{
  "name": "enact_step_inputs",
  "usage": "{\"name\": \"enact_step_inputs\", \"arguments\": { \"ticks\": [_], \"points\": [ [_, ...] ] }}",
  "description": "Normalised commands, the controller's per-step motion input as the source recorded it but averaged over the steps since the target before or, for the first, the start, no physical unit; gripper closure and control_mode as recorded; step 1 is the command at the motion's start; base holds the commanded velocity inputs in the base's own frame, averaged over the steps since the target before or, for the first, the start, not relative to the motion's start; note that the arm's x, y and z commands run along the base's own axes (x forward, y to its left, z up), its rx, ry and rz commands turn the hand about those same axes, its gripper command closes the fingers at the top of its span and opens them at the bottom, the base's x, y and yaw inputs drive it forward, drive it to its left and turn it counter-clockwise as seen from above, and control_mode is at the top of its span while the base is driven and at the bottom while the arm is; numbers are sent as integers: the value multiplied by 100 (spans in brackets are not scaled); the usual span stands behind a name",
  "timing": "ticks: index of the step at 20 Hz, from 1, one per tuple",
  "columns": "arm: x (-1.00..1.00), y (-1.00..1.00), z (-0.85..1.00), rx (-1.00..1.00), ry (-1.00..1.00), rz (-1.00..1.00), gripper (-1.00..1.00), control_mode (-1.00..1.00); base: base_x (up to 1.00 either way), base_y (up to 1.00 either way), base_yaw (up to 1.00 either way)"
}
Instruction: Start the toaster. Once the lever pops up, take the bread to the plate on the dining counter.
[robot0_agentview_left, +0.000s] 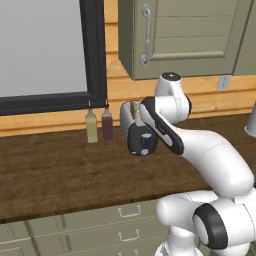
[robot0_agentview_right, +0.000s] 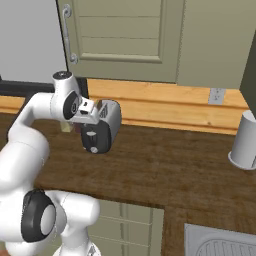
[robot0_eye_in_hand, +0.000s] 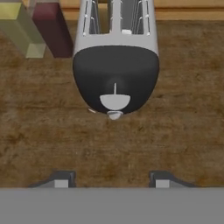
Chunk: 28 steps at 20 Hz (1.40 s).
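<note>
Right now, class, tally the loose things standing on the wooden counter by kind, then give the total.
Toaster: 1
Slim bottles: 2, one yellow-green, one dark red
Pale grey canister: 1
Total: 4

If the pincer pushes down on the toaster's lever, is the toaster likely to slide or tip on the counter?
The toaster looks compact with a rounded black end, so it probably will not tip under a downward push. Its shiny body sits on a smooth wooden counter, so an off-vertical push might slide it. The lever is a small tab; the pincer could slip off it.
</note>
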Motion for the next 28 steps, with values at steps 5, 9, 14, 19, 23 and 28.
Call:
{"name": "enact_step_inputs", "arguments": {
  "ticks": [5,9,14,19,23,28],
  "points": [
    [36,0,-13,0,0,0,100,-100,0,0,0],
    [39,1,-27,0,0,0,100,-100,0,0,0],
    [38,2,-33,0,0,0,100,-100,0,0,0],
    [33,0,-30,0,0,0,100,-100,0,0,0],
    [29,0,-28,0,0,0,100,-100,0,0,0],
    [9,1,-25,0,0,0,100,-100,0,0,0]
  ]
}}
